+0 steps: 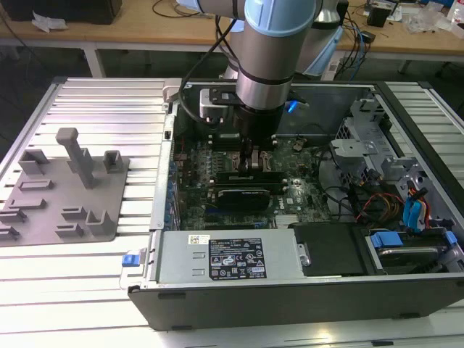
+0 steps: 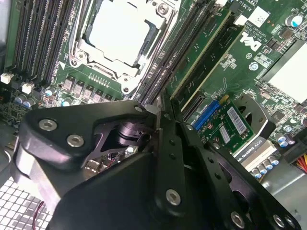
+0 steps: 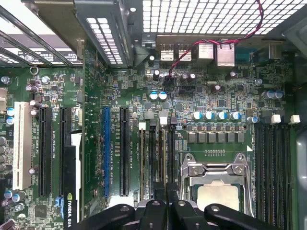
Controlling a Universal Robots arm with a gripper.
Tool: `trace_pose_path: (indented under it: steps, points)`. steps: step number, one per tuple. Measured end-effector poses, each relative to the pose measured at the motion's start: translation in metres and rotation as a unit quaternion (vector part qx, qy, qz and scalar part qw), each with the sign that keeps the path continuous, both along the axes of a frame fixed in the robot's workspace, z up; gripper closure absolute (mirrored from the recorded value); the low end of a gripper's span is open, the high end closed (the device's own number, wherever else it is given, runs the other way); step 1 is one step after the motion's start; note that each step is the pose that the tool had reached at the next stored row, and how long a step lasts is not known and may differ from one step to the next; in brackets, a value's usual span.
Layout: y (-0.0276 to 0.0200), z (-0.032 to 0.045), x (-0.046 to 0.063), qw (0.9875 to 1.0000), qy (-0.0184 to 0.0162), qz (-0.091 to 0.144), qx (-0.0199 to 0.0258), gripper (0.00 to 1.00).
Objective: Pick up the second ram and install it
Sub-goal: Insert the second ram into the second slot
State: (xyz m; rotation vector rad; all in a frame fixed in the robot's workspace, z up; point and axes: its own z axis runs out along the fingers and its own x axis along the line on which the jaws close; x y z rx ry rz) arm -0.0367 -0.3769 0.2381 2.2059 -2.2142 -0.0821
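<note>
My gripper (image 1: 250, 165) reaches down into the open computer case, over the motherboard's memory slots. In both wrist views its black fingers (image 2: 168, 158) are closed together. The second ram (image 2: 206, 52), a long thin green stick, stands on edge along a black slot next to the processor socket (image 2: 120, 33). It runs straight in between the fingertips. In the first wrist view the stick's narrow top edge (image 3: 164, 158) leads down into my gripper (image 3: 167, 203). In the second wrist view my gripper (image 2: 158, 115) sits at the stick's near end.
A black graphics card (image 1: 246, 194) lies just in front of the gripper. The grey tray (image 1: 65, 196) with its holders sits on the table at the exterior view's left. The power supply (image 1: 232, 255) and drive bays (image 1: 406, 210) crowd the case's front and right.
</note>
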Motion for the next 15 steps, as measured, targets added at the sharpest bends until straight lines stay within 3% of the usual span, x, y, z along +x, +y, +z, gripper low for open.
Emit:
trace_pose_path:
  steps: [15]
  points:
    - [0.0, -0.0029, -0.0002, 1.0, 0.0001, 0.0, 0.0001, 0.9]
